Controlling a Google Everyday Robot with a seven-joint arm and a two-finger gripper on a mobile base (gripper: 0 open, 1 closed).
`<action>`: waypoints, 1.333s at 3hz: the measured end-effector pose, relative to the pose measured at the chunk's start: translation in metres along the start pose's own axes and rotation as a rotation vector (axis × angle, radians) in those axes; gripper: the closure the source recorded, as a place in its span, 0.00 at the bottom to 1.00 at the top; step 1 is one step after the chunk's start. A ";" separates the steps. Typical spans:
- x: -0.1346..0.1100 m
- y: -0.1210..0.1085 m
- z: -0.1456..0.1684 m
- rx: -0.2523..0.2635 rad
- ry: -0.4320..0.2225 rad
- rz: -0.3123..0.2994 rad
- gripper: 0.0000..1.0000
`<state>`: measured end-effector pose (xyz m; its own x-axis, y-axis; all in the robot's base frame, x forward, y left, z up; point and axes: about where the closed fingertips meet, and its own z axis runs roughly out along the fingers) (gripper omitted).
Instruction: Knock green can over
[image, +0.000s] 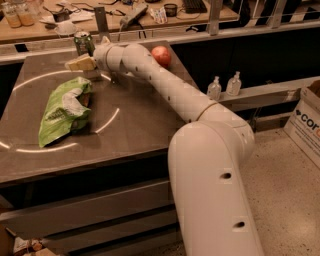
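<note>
Gripper (80, 62) sits low over the table (135, 125), just in front of the can (83, 43); can't tell if it's open or closed. Can is upright near the far edge. Bag (62, 110) lies nearby, apple (161, 56) beside the arm. Risks: a low push may slide the can off the back instead of tipping it, and a wide sweep may snag the bag.

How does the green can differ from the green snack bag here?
The green can stands upright at the table's far edge; the snack bag lies flat nearer the front. The can is small and dark; the bag is larger, light green and white, crumpled. The gripper sits just in front of the can, beyond the bag. Both are green and rest on the table.
</note>
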<state>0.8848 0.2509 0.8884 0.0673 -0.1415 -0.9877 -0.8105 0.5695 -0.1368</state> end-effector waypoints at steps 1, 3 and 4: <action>0.006 -0.003 0.016 -0.022 0.003 0.054 0.18; -0.020 -0.008 0.012 -0.081 -0.005 -0.004 0.64; -0.055 -0.007 -0.013 -0.123 0.029 -0.179 0.88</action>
<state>0.8791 0.2442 0.9441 0.2006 -0.2559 -0.9457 -0.8521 0.4308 -0.2973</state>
